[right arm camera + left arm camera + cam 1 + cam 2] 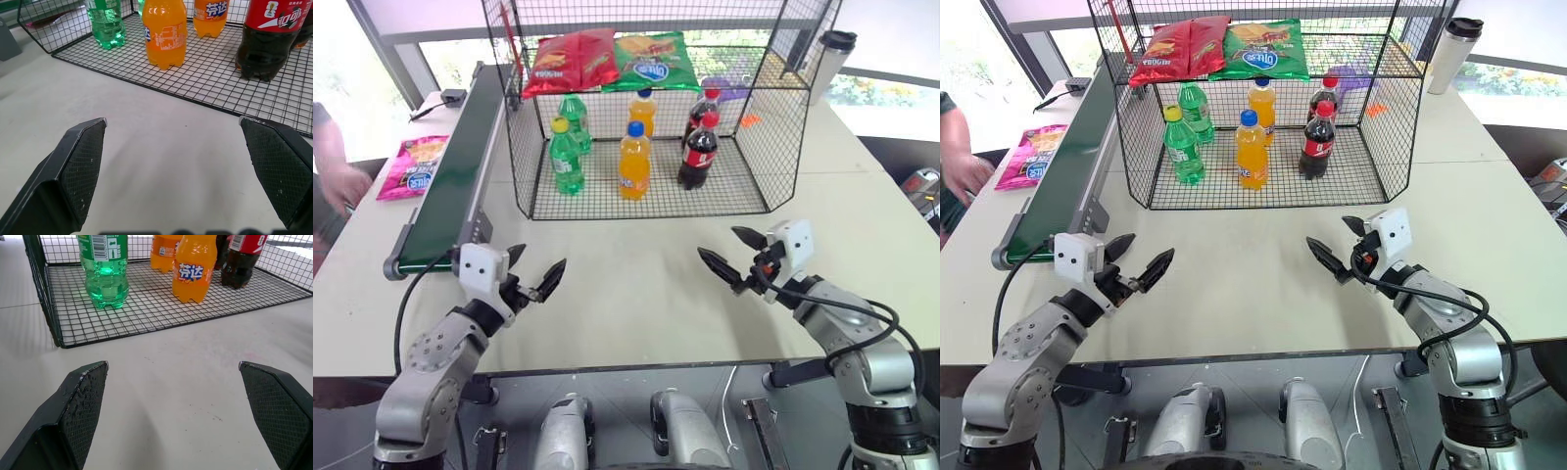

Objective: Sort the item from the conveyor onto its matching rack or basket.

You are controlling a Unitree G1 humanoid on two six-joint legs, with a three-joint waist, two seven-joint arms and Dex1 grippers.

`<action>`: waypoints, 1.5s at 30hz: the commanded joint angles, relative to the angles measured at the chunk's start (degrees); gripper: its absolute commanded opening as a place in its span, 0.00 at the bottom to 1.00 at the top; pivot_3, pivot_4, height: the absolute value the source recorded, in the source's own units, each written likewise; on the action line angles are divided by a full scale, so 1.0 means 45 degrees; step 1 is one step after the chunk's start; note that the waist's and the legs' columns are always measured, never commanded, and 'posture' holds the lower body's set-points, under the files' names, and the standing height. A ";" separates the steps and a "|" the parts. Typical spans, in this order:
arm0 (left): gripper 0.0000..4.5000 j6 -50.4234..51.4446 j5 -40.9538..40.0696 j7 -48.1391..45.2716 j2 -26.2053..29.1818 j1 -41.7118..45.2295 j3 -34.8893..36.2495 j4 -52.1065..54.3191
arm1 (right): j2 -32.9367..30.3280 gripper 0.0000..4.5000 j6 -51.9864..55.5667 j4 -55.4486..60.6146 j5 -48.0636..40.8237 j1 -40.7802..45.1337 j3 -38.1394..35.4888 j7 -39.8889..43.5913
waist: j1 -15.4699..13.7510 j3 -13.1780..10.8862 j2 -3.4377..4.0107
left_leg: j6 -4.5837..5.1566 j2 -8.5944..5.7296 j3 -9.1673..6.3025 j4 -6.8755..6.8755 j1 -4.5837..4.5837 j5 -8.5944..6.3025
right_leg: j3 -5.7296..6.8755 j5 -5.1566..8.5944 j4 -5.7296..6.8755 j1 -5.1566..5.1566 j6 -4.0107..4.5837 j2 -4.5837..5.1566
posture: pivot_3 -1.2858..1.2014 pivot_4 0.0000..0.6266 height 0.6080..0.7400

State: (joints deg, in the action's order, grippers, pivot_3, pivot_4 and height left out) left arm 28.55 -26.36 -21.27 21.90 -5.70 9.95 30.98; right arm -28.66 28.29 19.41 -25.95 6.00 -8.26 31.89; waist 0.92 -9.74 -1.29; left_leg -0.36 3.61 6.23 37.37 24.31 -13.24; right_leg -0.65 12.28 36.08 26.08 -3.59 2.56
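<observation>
A: Both sets of jaws stand wide apart and hold nothing; the left gripper [536, 277] and right gripper [736, 257] hover over bare table [636, 294].

B: And the pink chip bag [412, 166]?

A: It lies flat on the table beyond the conveyor [460, 162], well left of the left gripper, which is nearer. Its long axis runs roughly along the belt. The wire cage [764, 147] stands ahead.

Both sets of jaws hang open above the bare worktop [636, 294], the left gripper [536, 276] well apart from the right gripper [732, 257]. Beyond them stands the wire cage [646, 108]. The conveyor [460, 166] runs ahead of the left jaws; outside it lies the pink chip bag [411, 166].
</observation>
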 commanded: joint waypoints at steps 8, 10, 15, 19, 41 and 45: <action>0.99 -0.0163 0.0381 0.0335 -0.0111 0.0684 -0.0325 0.0268 | 0.0091 1.00 -0.0284 0.0114 0.0130 0.0346 0.0002 -0.0055 | 0.0007 0.0000 0.0000 | 0.0000 0.0000 0.0001 0.0002 0.0000 0.0000 | 0.0000 0.0000 -0.0001 -0.0003 0.0000 0.0001 | 0.52 0.24 1.00; 0.99 -0.0178 0.0365 0.0335 -0.0121 0.0703 -0.0297 0.0260 | 0.0112 1.00 -0.0344 0.0089 0.0275 0.0410 0.0039 -0.0127 | 0.0005 0.0000 0.0000 | 0.0000 -0.0001 0.0001 -0.0002 0.0001 0.0000 | 0.0000 0.0000 -0.0001 0.0000 0.0000 0.0000 | 0.52 0.24 1.00; 0.99 -0.0167 0.0209 0.0368 -0.0257 0.0928 -0.0182 0.0160 | 0.0137 1.00 -0.0567 -0.0177 0.0567 0.0669 0.0227 -0.0118 | -0.0002 0.0000 0.0000 | 0.0000 0.0000 -0.0001 -0.0001 0.0001 0.0000 | 0.0001 -0.0001 0.0001 0.0001 0.0000 -0.0004 | 0.52 0.24 1.00; 0.99 -0.0200 0.0238 0.0312 -0.0275 0.0919 -0.0184 0.0076 | 0.0215 1.00 -0.0632 -0.0380 0.0582 0.0771 0.0196 -0.0082 | -0.0002 0.0000 0.0000 | 0.0001 -0.0001 0.0002 0.0002 0.0000 0.0000 | 0.0000 -0.0001 0.0000 -0.0002 0.0000 -0.0002 | 0.52 0.24 1.00; 0.99 -0.0135 0.0288 0.0357 -0.0331 0.1651 -0.0207 -0.0736 | 0.0504 1.00 -0.1267 -0.3011 0.1432 0.2302 0.0836 0.0280 | -0.0010 0.0000 0.0000 | 0.0002 -0.0003 0.0005 0.0007 0.0001 0.0001 | 0.0001 -0.0002 0.0003 -0.0007 0.0001 -0.0001 | 0.52 0.24 1.00; 0.99 -0.0066 0.0597 0.0894 -0.1026 0.2304 -0.0910 -0.0921 | 0.0203 1.00 -0.1600 -0.4358 0.1218 0.3015 0.0475 0.1065 | -0.0027 0.0000 -0.0001 | 0.0003 -0.0010 0.0007 0.0009 0.0003 0.0002 | 0.0001 -0.0002 0.0001 -0.0012 0.0000 0.0000 | 0.52 0.24 1.00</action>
State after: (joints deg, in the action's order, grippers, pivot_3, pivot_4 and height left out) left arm 28.41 -24.21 -18.18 17.81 3.73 7.21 26.18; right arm -26.42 22.88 0.48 -19.80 18.14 -4.26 35.35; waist 0.80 -9.74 -1.29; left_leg -0.35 3.55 6.26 37.42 24.32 -13.23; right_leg -0.65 12.27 36.08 26.02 -3.60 2.56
